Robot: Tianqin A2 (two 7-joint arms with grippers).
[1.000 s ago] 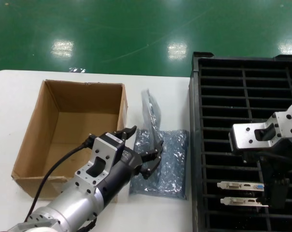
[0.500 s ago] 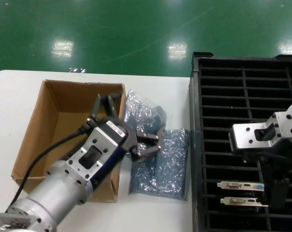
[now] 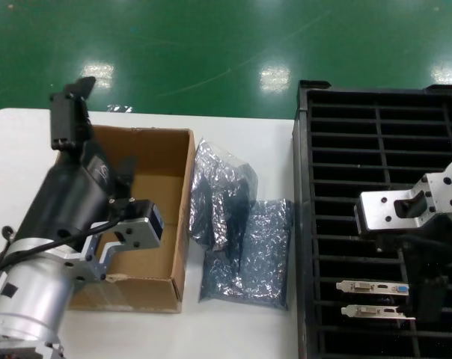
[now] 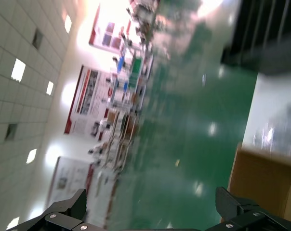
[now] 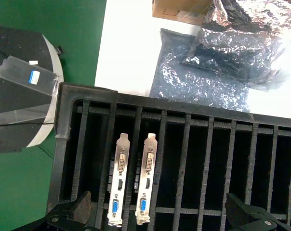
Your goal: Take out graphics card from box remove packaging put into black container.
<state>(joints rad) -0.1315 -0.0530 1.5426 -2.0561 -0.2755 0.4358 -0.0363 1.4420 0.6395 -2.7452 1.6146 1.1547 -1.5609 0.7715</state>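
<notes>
Two graphics cards (image 3: 372, 287) (image 5: 121, 178) stand in slots of the black container (image 3: 376, 149) (image 5: 208, 144), silver brackets up. My right gripper (image 3: 424, 295) (image 5: 160, 221) hangs open and empty just above them. The brown box (image 3: 170, 217) (image 5: 181, 7) looks empty inside. The crinkled packaging (image 3: 222, 191) (image 5: 251, 43) lies beside the box, partly on a flatter bluish bag (image 3: 260, 262) (image 5: 193, 82); a dark shape shows through it. My left gripper (image 3: 99, 138) (image 4: 152, 221) is open and empty, raised over the box's far left corner and pointing away from the table.
The white table (image 3: 241, 329) carries the box at left, the bags in the middle and the container at right. Green floor (image 3: 211, 45) lies beyond the far edge. A round black base (image 5: 20, 96) stands on the floor beside the container.
My left gripper has let go of the crinkled bag, risen and swung left over the box. The bag now lies spread beside the box. The right arm has not moved.
</notes>
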